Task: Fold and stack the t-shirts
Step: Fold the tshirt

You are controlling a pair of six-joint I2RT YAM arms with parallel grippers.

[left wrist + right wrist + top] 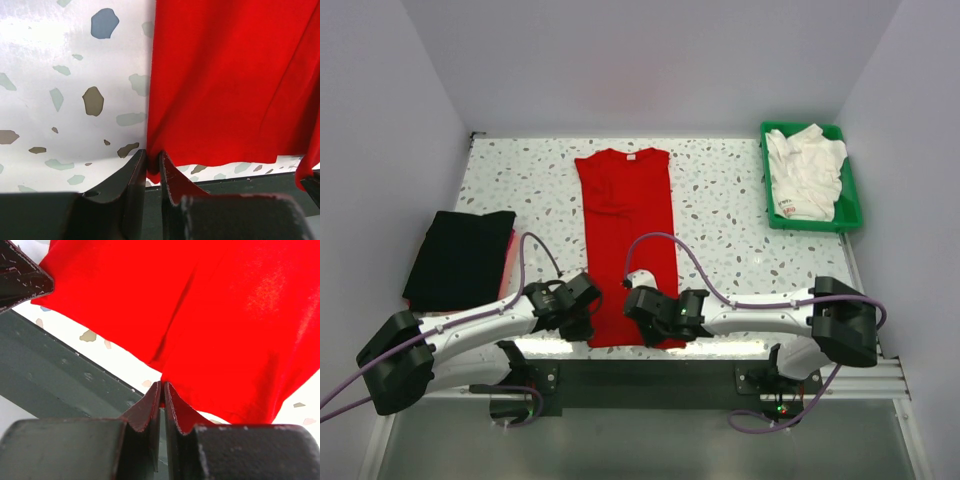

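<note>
A long strip down the middle of the top view on the table (720, 220), the red t-shirt (623, 230) looks light, limp and apt to sag, so its bottom-edge corners, one pinched in the narrow left tool (152, 167) and one in the right tool (162, 395), seem the right hold.

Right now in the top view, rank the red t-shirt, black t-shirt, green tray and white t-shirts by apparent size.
1. red t-shirt, clearly largest.
2. black t-shirt and green tray: too alike to rank.
3. white t-shirts, lying within the tray.
</note>
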